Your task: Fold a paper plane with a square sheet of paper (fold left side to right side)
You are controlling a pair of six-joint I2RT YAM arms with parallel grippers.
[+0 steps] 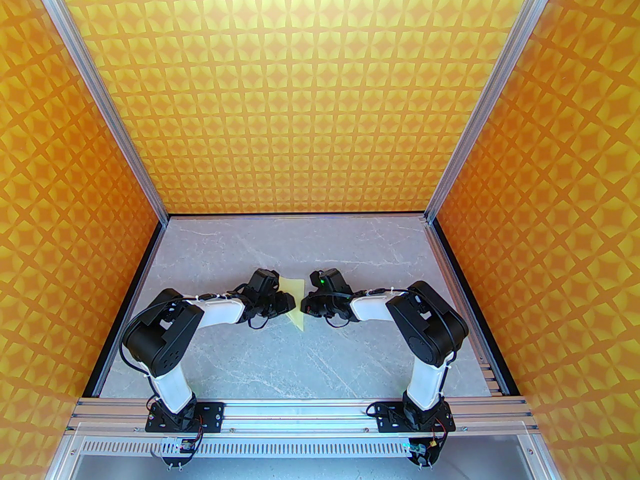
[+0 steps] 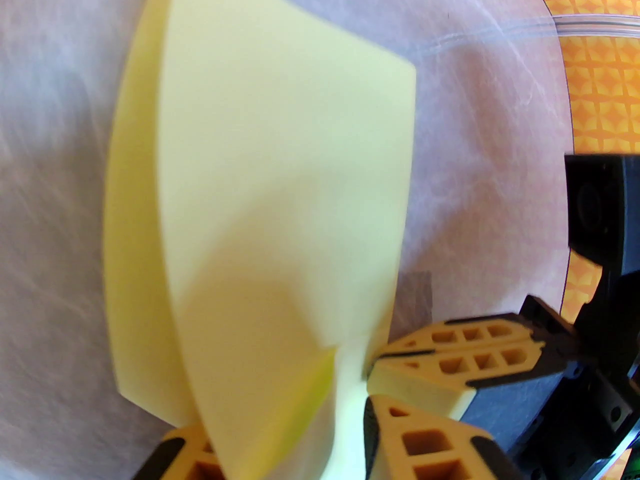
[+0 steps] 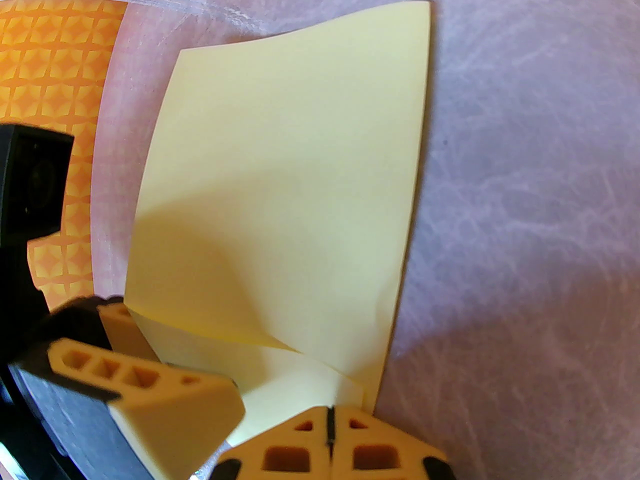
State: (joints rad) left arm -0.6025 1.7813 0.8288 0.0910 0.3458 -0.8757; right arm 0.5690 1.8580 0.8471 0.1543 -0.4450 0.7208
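Pale yellow square sheet of paper (image 3: 280, 168) runs between parted left jaws; right jaws, pressed together, touch its edge.

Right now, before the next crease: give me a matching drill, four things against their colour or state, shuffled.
Things:
1. paper
2. left gripper
3. right gripper
4. table

Colour or state:
A. grey, marbled
B. fingers pressed together
C. pale yellow, folded over on itself
D. fingers apart, paper between them

Pairs: 1-C, 2-D, 3-B, 4-A
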